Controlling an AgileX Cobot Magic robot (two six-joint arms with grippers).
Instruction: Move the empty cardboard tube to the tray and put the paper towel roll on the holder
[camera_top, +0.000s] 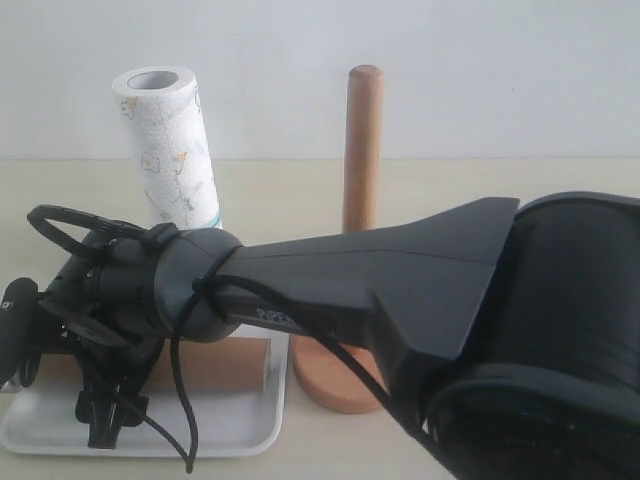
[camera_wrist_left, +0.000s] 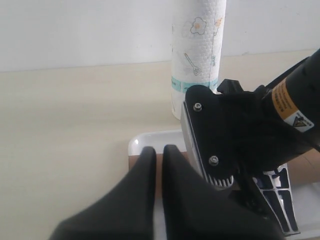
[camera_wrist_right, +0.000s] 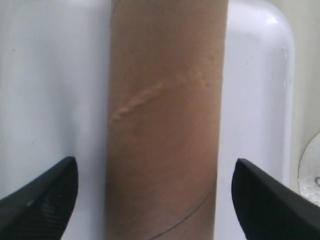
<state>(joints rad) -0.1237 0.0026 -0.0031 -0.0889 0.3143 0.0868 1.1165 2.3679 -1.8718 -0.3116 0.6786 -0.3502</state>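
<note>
Hovering over the tray (camera_wrist_right: 50, 75), the right gripper (camera_wrist_right: 155, 172) stands wide, its two black fingers (camera_wrist_right: 45, 200) clear of either side of the empty cardboard tube (camera_wrist_right: 165, 100), which lies flat inside the white tray with nothing gripping it. From the exterior camera, the right arm (camera_top: 380, 270) reaches across the scene to the tray at the left front of the pale worktop (camera_top: 500, 180). The paper towel roll (camera_top: 170, 150) stands upright on the worktop just behind the tray, its teal band near the bottom. The holder (camera_top: 362, 150) stands just beside the tray's right edge, its wooden pole bare. The left gripper (camera_wrist_left: 156, 152) is pinched together with nothing between its fingers, held up away from the tray and the right gripper.
</note>
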